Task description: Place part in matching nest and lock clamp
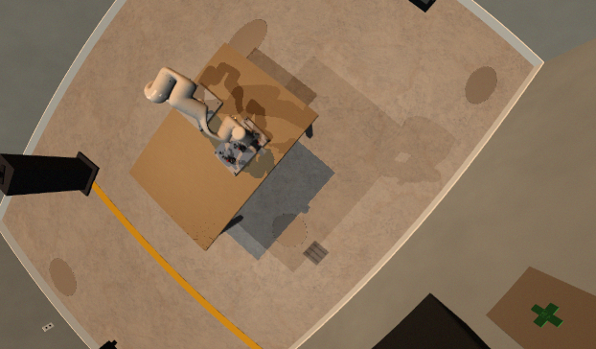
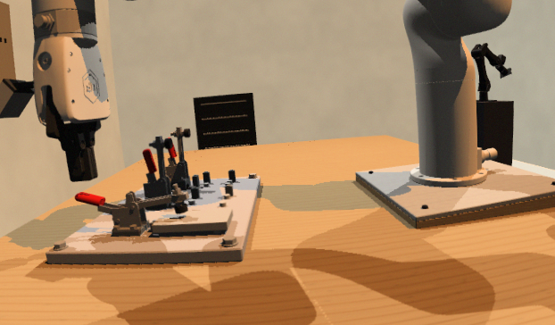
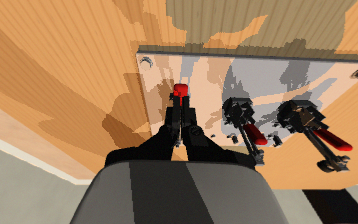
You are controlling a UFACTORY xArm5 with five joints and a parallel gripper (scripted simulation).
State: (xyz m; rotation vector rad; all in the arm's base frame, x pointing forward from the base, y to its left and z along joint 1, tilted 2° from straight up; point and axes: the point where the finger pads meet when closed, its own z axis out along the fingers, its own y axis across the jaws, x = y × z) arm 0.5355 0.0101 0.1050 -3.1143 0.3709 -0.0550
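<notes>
Exterior view, claw (image 1: pixel 251 140) (image 2: pixel 83 179) (image 3: pixel 180 105) clenched w/ nothing in it, pointing down, above red handle (image 2: pixel 90 198) (image 3: pixel 180 90)

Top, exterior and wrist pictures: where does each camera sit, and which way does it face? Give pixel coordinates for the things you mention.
Top: high overhead, facing down at the table (image 1: pixel 180 177); nearly the whole arm (image 1: pixel 182 98) shows.
Exterior: low beside the table (image 2: pixel 328 161), looking across it; the arm's lower part (image 2: pixel 446 112) and gripper (image 2: pixel 82 170) show.
Wrist: on the arm's end, looking past the closed gripper (image 3: pixel 181 102) at the clamps' plate (image 3: pixel 205 75).
Exterior and wrist share three red handles.
</notes>
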